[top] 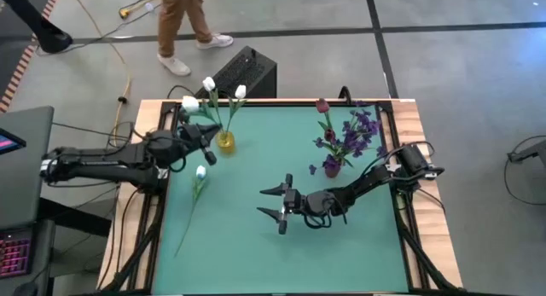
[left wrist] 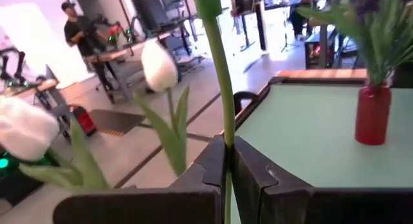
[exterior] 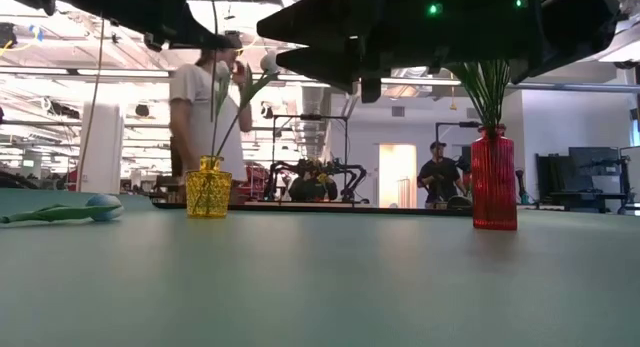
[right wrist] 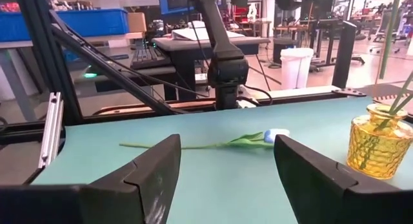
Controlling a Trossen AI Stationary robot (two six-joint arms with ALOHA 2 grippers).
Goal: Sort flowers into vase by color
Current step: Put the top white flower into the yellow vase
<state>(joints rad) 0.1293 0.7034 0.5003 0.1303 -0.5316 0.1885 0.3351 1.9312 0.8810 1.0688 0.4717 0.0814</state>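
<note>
1. Gripping a white tulip's green stem (left wrist: 222,95): left gripper (top: 205,142) beside the yellow vase (top: 225,142), fingers pressed together on the stem, seen plainly in the left wrist view.
2. Standing in or over the yellow vase near the table's far left edge: three white tulips (top: 209,84); which one is pinched cannot be told from above.
3. Lying flat on the green mat (top: 256,245) just in front of the left gripper: one more white tulip (top: 200,171), stem trailing toward the near left corner, not yet sorted.
4. Holding the dark red tulips and purple spray (top: 358,130): red vase (top: 332,168) on the right half, well apart from the yellow one.
5. Hovering above mid-table with jaws spread wide and nothing between them: right gripper (top: 280,209), facing the lying tulip.
6. Risks, as a judgement: pulling or tilting the pinched stem sideways could tip the light yellow vase or drag out its neighbours; letting go too high could leave the flower leaning out over the rim.
7. Open room: broad bare mat across the centre and near side; tight only at the far left, where vase, gripper and the table's wooden edge (top: 145,108) crowd together.
</note>
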